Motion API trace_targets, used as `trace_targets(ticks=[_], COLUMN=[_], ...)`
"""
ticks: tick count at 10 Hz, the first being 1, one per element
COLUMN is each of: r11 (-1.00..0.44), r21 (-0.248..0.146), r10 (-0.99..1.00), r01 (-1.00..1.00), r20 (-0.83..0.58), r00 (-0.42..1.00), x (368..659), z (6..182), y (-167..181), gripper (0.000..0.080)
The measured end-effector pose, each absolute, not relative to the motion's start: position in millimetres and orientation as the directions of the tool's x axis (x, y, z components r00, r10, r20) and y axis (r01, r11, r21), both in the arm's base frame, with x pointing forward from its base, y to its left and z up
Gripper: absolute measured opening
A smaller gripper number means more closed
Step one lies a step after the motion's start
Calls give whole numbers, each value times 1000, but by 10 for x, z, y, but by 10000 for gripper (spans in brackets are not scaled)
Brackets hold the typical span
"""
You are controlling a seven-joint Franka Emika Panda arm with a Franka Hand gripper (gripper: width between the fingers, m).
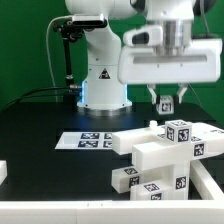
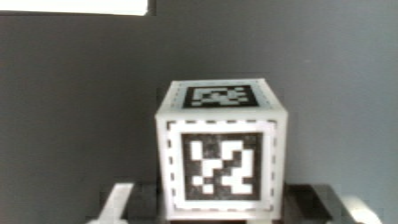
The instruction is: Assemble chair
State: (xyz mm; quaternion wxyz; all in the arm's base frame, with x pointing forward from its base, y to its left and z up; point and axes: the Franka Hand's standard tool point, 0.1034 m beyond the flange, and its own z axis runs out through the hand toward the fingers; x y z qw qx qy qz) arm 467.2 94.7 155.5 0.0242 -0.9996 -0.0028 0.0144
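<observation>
**Ana:** White plastic everywhere. Where does the chair stand?

**Ben:** Half built. The chair [image 1: 160,150] sits on the black table [image 1: 40,120], near the camera and toward the exterior view's right: blocky bars stacked and joined, tags on their faces, one small tagged cube [image 1: 128,179] on top. The marker board [image 1: 88,140] lies flat just to its left, farther back.

**Ana:** And the claw?

**Ben:** The gripper [image 1: 165,101] hangs above the far end of the cluster, apart from it as far as I can judge. Its fingers are partly spread, and the exterior view shows a small tagged block held between them.

**Ana:** The wrist view?

**Ben:** An upright tagged block [image 2: 221,150] fills it, one tag on top and one on its front face, with the fingertips [image 2: 125,200] at either side of its base. They are holding it.

**Ana:** So which step?

**Ben:** I'd judge it has closed on that block and is holding it. The next move calls for keeping the fingers closed on both sides so the piece does not twist.
</observation>
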Motion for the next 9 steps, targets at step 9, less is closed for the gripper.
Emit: trace_targets(ticks=[9], r11=[-991], r21=[2], r10=[132], r01=[133], r20=[111], r00=[985], x=[5480], z=[1681], y=[715], gripper=[284])
